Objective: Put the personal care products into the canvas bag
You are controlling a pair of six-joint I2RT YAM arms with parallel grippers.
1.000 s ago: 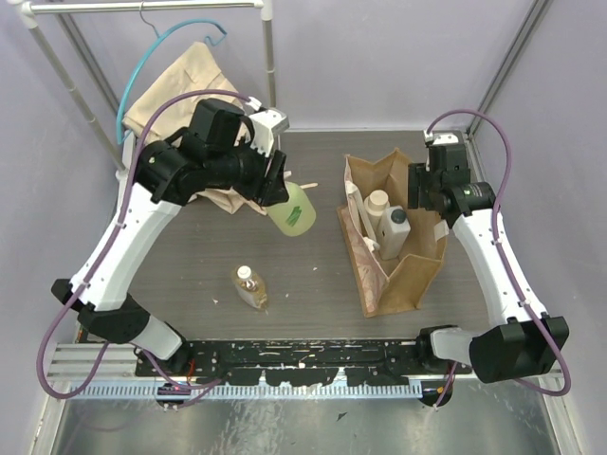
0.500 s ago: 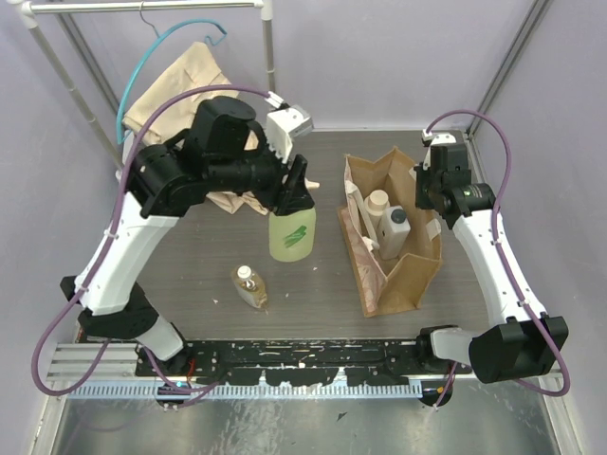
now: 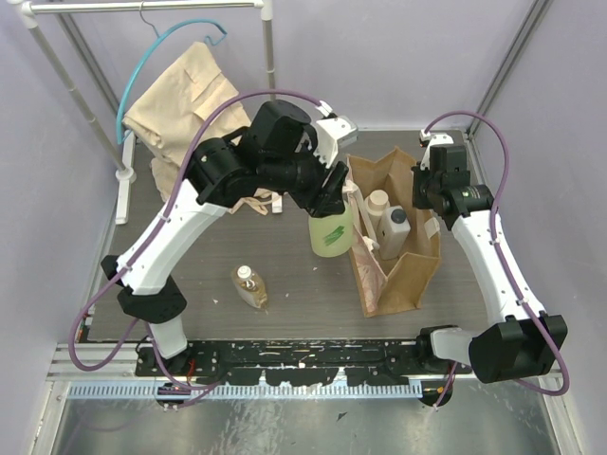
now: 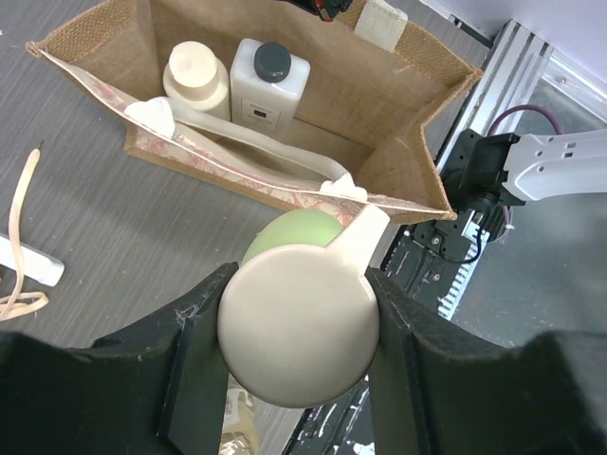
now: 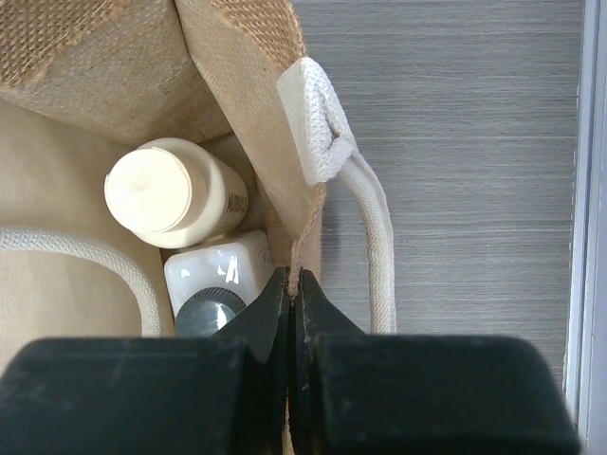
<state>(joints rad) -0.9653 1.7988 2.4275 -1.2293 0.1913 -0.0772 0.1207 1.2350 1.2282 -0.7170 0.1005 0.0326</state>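
My left gripper [image 4: 296, 334] is shut on the white round cap of the translucent green-yellow bottle [image 3: 331, 230], which hangs in the air just left of the canvas bag [image 3: 408, 275]. Inside the bag stand the cream round-capped bottle [image 3: 377, 204] and the white rectangular bottle with a black cap [image 3: 395, 227]; both also show from the left wrist, cream bottle [image 4: 196, 76] and white bottle [image 4: 269, 78]. My right gripper [image 5: 293, 284] is shut on the bag's right wall rim [image 5: 303, 237]. The amber bottle [image 3: 250, 287] with a white cap stands on the table at front left.
A beige garment [image 3: 180, 104] hangs on a blue hanger from the rack at back left. A pale cream handle [image 5: 375, 246] loops outside the bag's right wall. The metal rail [image 3: 303, 358] runs along the near table edge.
My left arm has carried the green-yellow bottle rightward from mid-table to beside the bag. My right gripper has closed onto the bag's right wall.
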